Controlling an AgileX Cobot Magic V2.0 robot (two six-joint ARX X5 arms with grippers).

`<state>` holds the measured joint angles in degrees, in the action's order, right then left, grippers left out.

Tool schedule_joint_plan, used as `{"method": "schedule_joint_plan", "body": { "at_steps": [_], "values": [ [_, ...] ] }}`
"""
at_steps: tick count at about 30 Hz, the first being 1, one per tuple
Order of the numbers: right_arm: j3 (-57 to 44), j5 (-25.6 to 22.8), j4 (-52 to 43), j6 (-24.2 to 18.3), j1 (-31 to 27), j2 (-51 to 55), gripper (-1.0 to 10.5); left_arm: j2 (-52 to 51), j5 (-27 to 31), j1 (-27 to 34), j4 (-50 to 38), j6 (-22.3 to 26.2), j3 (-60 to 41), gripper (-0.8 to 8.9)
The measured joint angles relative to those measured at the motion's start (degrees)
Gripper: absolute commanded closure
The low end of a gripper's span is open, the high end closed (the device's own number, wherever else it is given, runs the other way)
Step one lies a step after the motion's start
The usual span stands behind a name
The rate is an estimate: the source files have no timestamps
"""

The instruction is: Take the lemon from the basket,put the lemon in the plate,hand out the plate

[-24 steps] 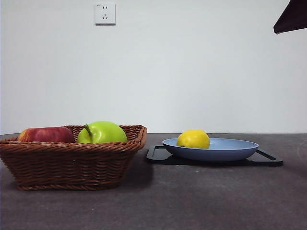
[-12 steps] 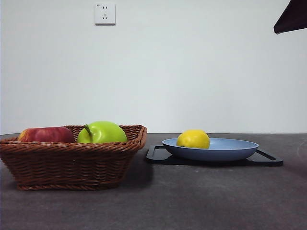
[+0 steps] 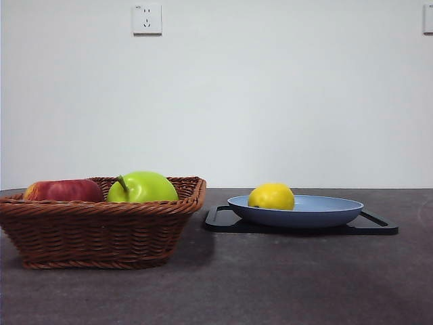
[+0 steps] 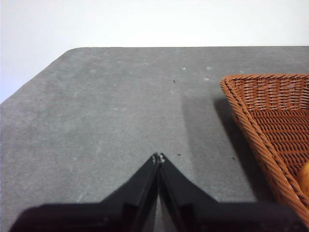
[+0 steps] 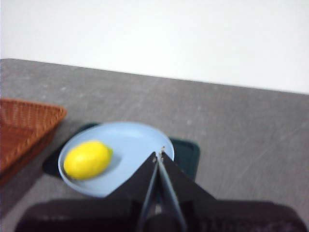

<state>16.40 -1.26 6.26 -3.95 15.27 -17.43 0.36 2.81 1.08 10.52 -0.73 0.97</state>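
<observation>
Front view shows the lemon (image 3: pixel 271 196) lying in the plate (image 3: pixel 325 211), which rests on a black tray (image 3: pixel 375 227) beside the basket (image 3: pixel 101 227). My right claw (image 5: pixel 160 155) hangs well short of the plate, jaws pressed together, empty. My left claw (image 4: pixel 158 158), also closed, waits beside the basket.

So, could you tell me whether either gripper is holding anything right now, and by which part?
Nothing is held. The left gripper and right gripper are both shut on nothing; the small yellow lemon lies free in the light blue plate.
</observation>
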Motion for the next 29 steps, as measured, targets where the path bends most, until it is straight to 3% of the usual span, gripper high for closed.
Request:
{"method": "schedule_joint_plan", "body": {
  "at_steps": [3, 7, 20, 29],
  "values": [
    [-5.6, 5.4, -2.21, 0.0, -6.8, 4.7, 9.4, 0.0, 0.0, 0.0, 0.0, 0.0, 0.0, 8.05],
    [-10.51, 6.64, -3.74, 0.02, -11.56, 10.29, 9.4, -0.02, 0.0, 0.0, 0.0, 0.0, 0.0, 8.05],
    [-15.78, 6.91, 2.43, 0.17, -14.29, 16.61, 9.4, 0.0, 0.0, 0.0, 0.0, 0.0, 0.0, 8.05],
    [-15.67, 6.84, 2.78, 4.61, -14.45, 16.79, 9.4, 0.0, 0.0, 0.0, 0.0, 0.0, 0.0, 8.05]
  ]
}}
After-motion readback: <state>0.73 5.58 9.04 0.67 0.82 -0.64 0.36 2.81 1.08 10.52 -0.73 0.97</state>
